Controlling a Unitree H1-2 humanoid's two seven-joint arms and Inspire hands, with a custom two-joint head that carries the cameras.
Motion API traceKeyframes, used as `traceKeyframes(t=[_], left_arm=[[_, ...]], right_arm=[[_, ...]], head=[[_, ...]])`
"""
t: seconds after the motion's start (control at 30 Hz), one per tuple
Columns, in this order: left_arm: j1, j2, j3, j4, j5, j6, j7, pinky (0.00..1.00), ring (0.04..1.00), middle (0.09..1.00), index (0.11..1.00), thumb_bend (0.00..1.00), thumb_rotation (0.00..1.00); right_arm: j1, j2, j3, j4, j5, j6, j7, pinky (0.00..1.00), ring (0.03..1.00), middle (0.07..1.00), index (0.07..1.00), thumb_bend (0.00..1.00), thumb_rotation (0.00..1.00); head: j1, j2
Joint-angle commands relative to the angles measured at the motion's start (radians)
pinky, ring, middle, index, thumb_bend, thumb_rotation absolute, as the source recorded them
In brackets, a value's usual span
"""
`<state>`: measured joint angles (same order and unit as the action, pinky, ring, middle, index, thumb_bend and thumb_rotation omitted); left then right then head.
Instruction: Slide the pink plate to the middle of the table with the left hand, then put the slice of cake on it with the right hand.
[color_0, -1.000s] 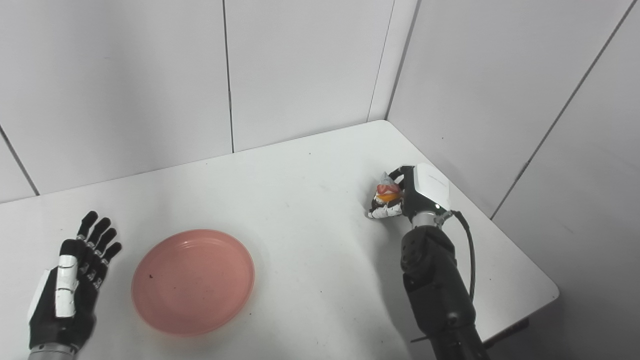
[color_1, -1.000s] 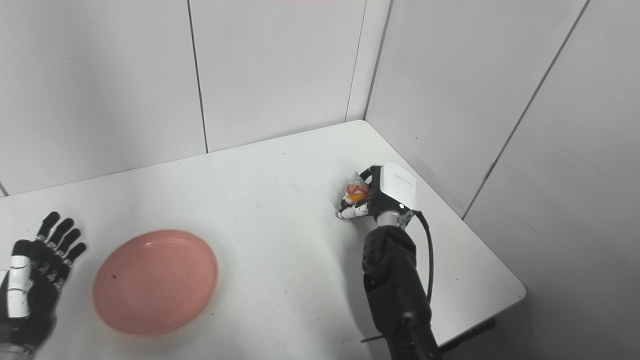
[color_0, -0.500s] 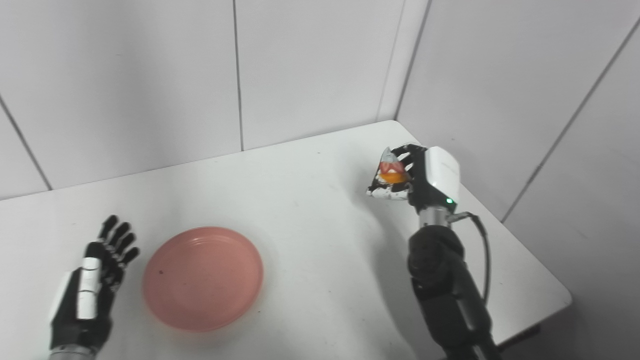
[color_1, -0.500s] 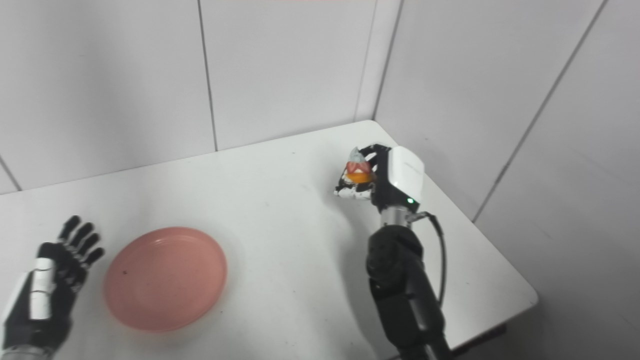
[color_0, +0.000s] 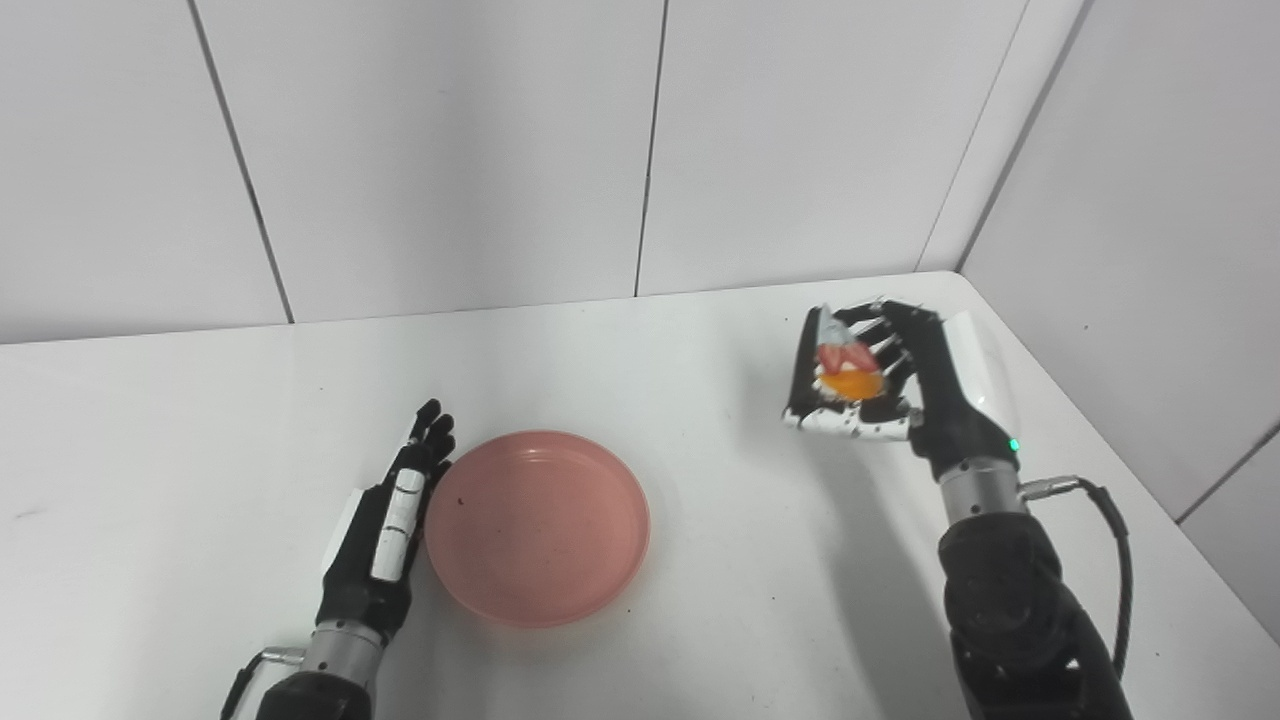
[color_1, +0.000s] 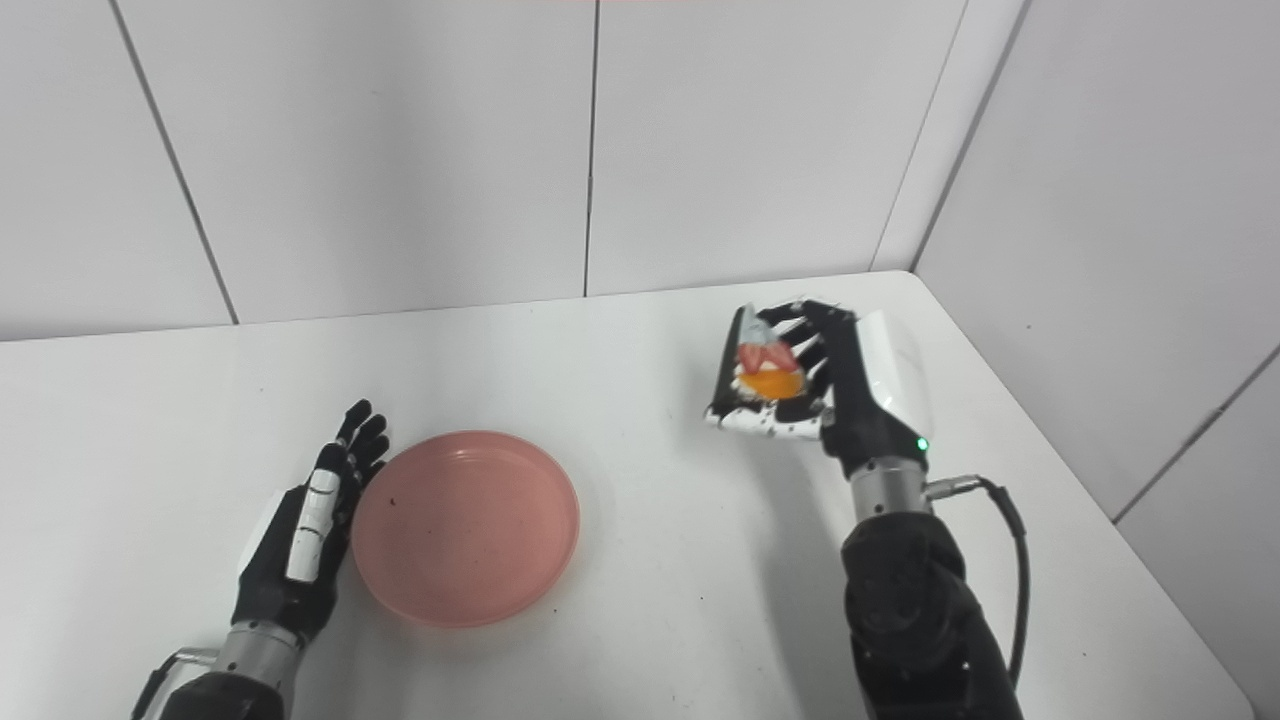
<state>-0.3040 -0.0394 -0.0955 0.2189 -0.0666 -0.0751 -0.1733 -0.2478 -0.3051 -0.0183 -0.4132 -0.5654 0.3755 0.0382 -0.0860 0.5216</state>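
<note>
The pink plate (color_0: 537, 525) lies empty on the white table (color_0: 180, 420), a little left of the middle. My left hand (color_0: 392, 525) stands open on its edge beside the plate's left rim, fingers straight and close to or touching the rim. My right hand (color_0: 890, 385) is shut on the slice of cake (color_0: 840, 360), which has red and orange fruit on top. It holds the slice above the table, to the right of the plate. The same scene shows in the right eye view: plate (color_1: 465, 525), left hand (color_1: 305, 530), right hand (color_1: 830, 390), cake (color_1: 765, 365).
White panelled walls close the table at the back and at the right. The table's right edge (color_0: 1130, 470) runs diagonally near my right arm. A black cable (color_0: 1110, 560) loops off my right forearm.
My right hand has lifted the cake off the table and holds it higher. The camera has swung left. My left hand now lies against the plate's left rim, where it was apart before.
</note>
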Motion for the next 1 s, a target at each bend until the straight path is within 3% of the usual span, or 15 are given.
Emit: traceKeyframes(t=[0.0, 0.1, 0.33, 0.6, 0.73, 0.83, 0.97], left_arm=[[0.001, -0.025, -0.021, 0.02, 0.008, -0.021, -0.001, 1.0, 0.997, 0.995, 0.985, 0.65, 1.0], [0.002, -0.036, -0.027, 0.026, 0.015, -0.027, 0.004, 1.0, 1.0, 0.997, 0.987, 0.65, 1.0], [-0.001, -0.059, -0.029, 0.048, 0.026, -0.052, 0.022, 1.0, 0.998, 0.996, 0.982, 0.68, 1.0], [-0.008, -0.082, -0.032, 0.073, 0.043, -0.079, 0.04, 1.0, 0.999, 1.0, 0.989, 0.7, 1.0], [-0.003, -0.109, -0.016, 0.064, 0.024, -0.066, 0.056, 1.0, 1.0, 1.0, 0.99, 0.69, 1.0], [-0.002, -0.128, -0.002, 0.06, 0.017, -0.059, 0.071, 1.0, 1.0, 0.999, 0.987, 0.68, 1.0], [-0.002, -0.139, 0.004, 0.05, 0.027, -0.054, 0.085, 1.0, 0.998, 0.997, 0.983, 0.66, 1.0]], right_arm=[[-0.016, 0.004, 0.04, -0.054, -0.026, -0.07, 0.003, 0.24, 0.317, 0.413, 0.529, 0.52, 0.0], [-0.019, 0.018, 0.107, -0.08, -0.065, -0.076, 0.022, 0.24, 0.326, 0.414, 0.525, 0.52, 0.0], [-0.023, 0.064, 0.177, -0.09, -0.024, -0.11, 0.072, 0.25, 0.328, 0.407, 0.527, 0.52, 0.0], [-0.031, 0.068, 0.248, 0.053, -0.025, -0.2, 0.073, 0.31, 0.388, 0.421, 0.527, 0.52, 0.0], [-0.047, 0.07, 0.269, 0.155, -0.036, -0.286, 0.039, 0.33, 0.394, 0.425, 0.524, 0.52, 0.0], [-0.065, 0.07, 0.279, 0.213, -0.05, -0.307, 0.032, 0.35, 0.408, 0.426, 0.522, 0.52, 0.0], [-0.082, 0.072, 0.284, 0.27, -0.068, -0.324, 0.024, 0.31, 0.376, 0.415, 0.52, 0.52, 0.0]], head=[[0.012, -0.001], [0.035, 0.0], [0.086, 0.005], [0.11, 0.011], [0.111, 0.01], [0.121, 0.012], [0.12, 0.022]])
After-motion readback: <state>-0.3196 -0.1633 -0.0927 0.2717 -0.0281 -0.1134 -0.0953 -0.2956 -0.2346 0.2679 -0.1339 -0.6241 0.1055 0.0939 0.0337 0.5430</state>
